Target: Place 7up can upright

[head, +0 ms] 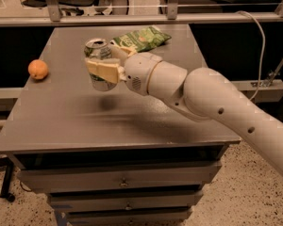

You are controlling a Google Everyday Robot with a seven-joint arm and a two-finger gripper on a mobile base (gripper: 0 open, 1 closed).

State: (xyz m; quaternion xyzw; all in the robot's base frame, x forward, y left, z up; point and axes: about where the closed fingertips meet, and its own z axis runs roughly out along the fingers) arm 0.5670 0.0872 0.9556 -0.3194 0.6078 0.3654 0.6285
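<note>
- Gripper, upper left of ctr: cream fingers were clamped on 7up can (shiny metal cylinder, upright), held above matte grey table.
- Counted: 1 can, 1 round orange at left, 1 crinkly green bag top ctr.

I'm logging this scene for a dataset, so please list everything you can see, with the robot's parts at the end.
7up can: one, silver-white with green markings, held off the tabletop at the left rear, top end up.
round fruit: one, orange, near the table's left edge.
snack bag: one, green, lying flat at the back of the table, behind the can.
table: one, grey, centre of the view.
drawers: a stack, grey, under the tabletop; the exact count is unclear.
cable: one, pale, hanging at the right.
arm: one, white, reaching in from the right over the table.
gripper: one, cream fingers, closed around the can above the table.
</note>
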